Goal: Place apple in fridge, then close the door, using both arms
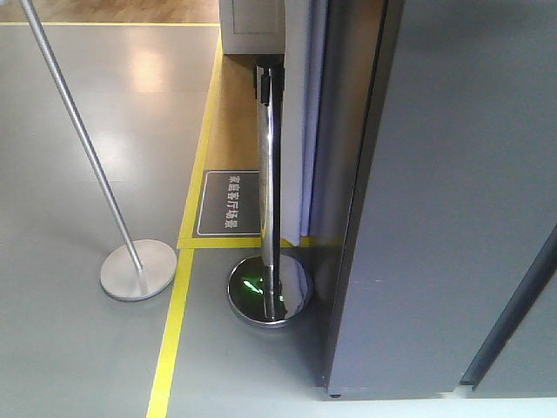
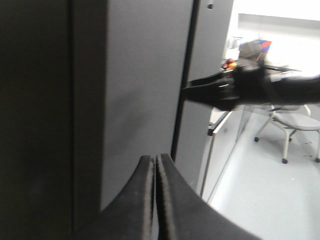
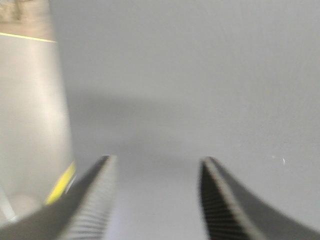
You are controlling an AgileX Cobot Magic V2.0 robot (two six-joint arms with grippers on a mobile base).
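Note:
The fridge (image 1: 435, 174) shows only its dark grey outer panels, which fill the right of the front view. None of its white lining is visible. The apple is out of view. A flat grey face, the door (image 3: 190, 75) as far as I can tell, fills the right wrist view. My right gripper (image 3: 157, 161) is open close in front of it, with nothing between the fingers. My left gripper (image 2: 155, 157) is shut on nothing, facing grey fridge panels (image 2: 145, 90). The black right arm (image 2: 260, 87) reaches to a dark vertical seam (image 2: 186, 75) there.
A chrome stanchion (image 1: 270, 287) stands on the floor right beside the fridge's left edge. A second grey post with a round base (image 1: 137, 270) leans further left. Yellow floor tape (image 1: 174, 322) runs past them. A chair (image 2: 290, 125) stands on the pale floor beyond the fridge.

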